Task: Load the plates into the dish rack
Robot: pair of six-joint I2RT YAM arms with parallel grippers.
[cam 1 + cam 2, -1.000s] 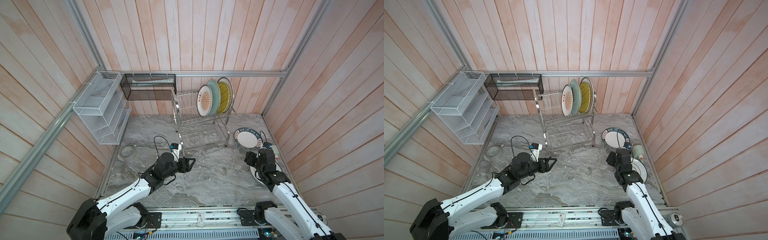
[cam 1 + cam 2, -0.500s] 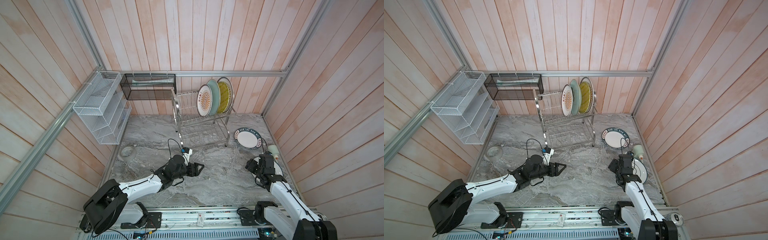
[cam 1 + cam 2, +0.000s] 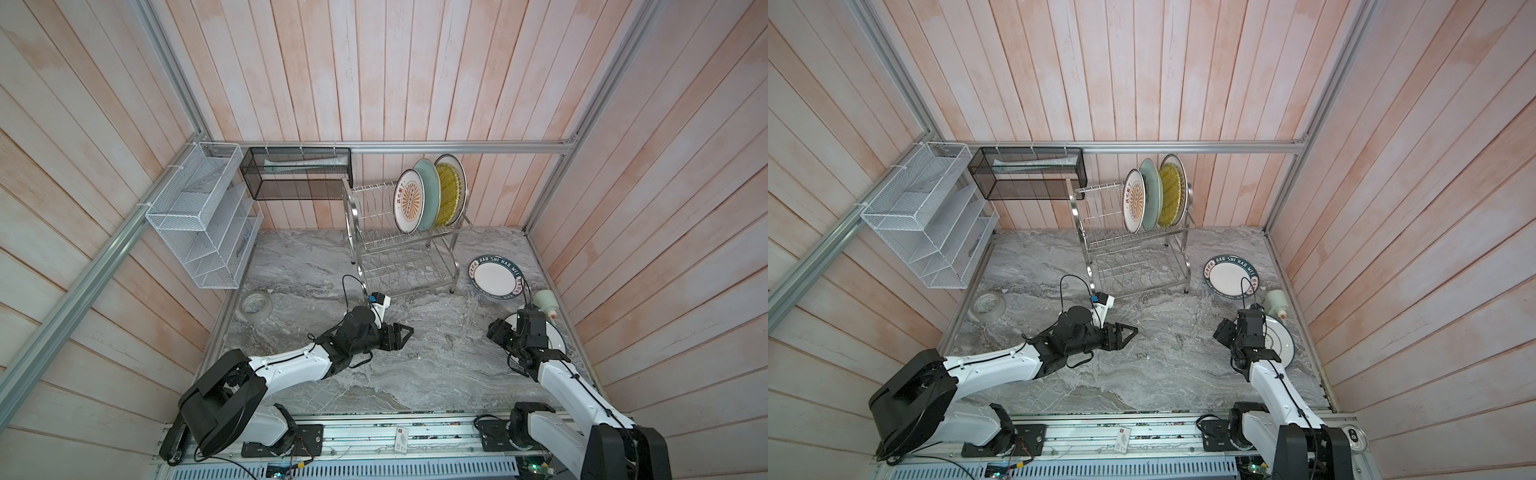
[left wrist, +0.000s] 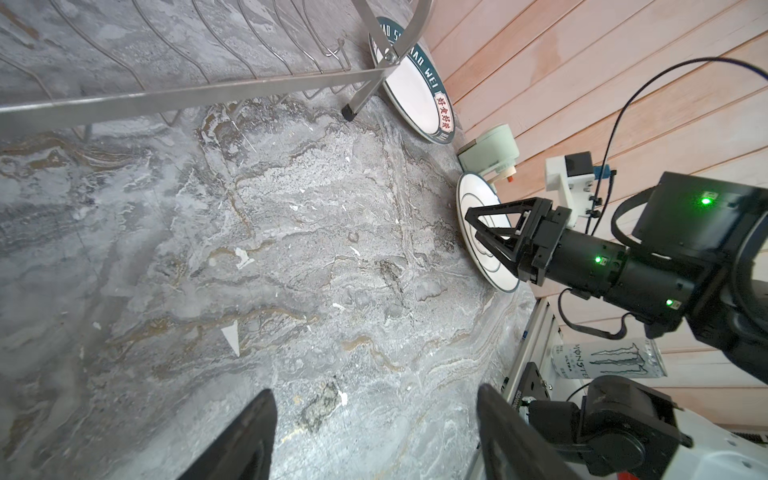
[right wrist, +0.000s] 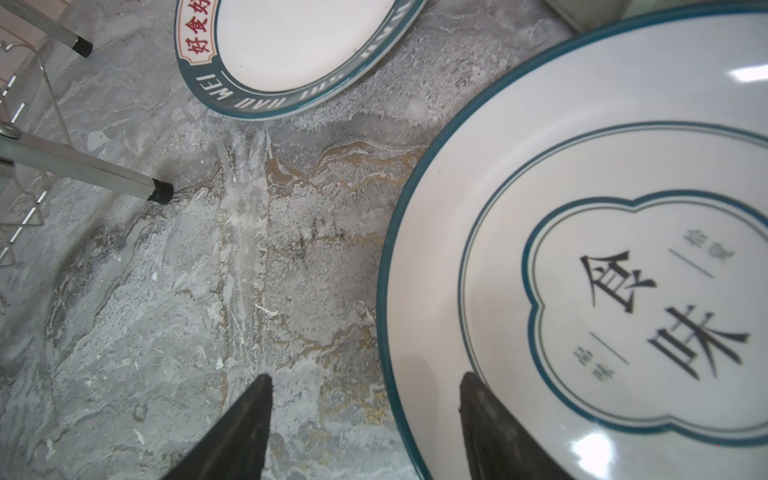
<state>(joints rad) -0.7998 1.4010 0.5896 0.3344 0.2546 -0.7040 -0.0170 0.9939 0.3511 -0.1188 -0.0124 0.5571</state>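
The dish rack (image 3: 409, 244) stands at the rear of the marble tabletop (image 3: 436, 361), with four plates (image 3: 409, 205) upright in its upper tier. The lettered-rim plate (image 3: 494, 276) and cloud-outline plate (image 5: 602, 270) lie flat nearby. Glazed ceramic: likely rigid, heavy, slippery, breakable; grip at the rim. The right gripper (image 5: 365, 376), fingers spread, is astride the cloud-outline plate's rim; the left gripper (image 4: 374, 390) is spread and empty.

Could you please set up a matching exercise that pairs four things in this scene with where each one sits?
Things
1. yellow plate
2. lettered-rim plate
3. cloud-outline plate
4. tape roll

Places
A. flat on the table, right of the dish rack in both top views
B. flat, its rim below the open right gripper
C. on the table near its left edge
D. standing on edge in the rack's upper tier

Pairs: 1-D, 2-A, 3-B, 4-C
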